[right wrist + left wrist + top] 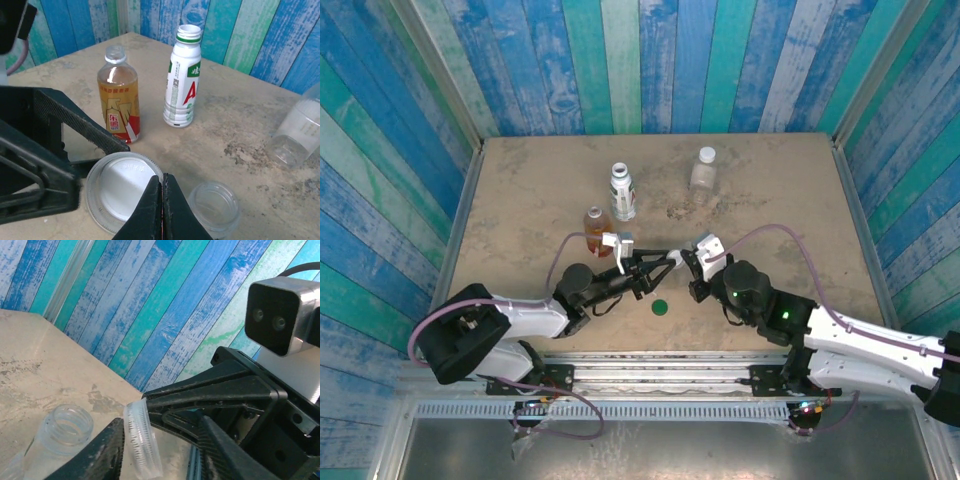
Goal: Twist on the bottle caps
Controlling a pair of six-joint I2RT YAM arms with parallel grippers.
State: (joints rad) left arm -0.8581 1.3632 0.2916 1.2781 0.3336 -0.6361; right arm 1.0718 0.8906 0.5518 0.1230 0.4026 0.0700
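Observation:
A translucent white bottle cap [142, 440] hangs tilted on edge above the table, its hollow side [122, 190] facing the right wrist camera. My right gripper [162, 182] is shut on the cap's rim. My left gripper [161, 440] is open with a finger on each side of the cap; the left finger [100, 455] lies against it and the right finger [220, 450] stands apart. Both grippers meet mid-table, left [655, 265] and right [682, 255]. A small clear bottle [215, 205] stands open-mouthed just beside the cap. A dark green cap [660, 307] lies near the front.
An amber-orange bottle [595, 228] and a white-labelled bottle [622, 192] stand uncapped behind the left gripper. A clear bottle [704, 168] stands further back right. Blue-green plank walls [650, 60] enclose the table on three sides.

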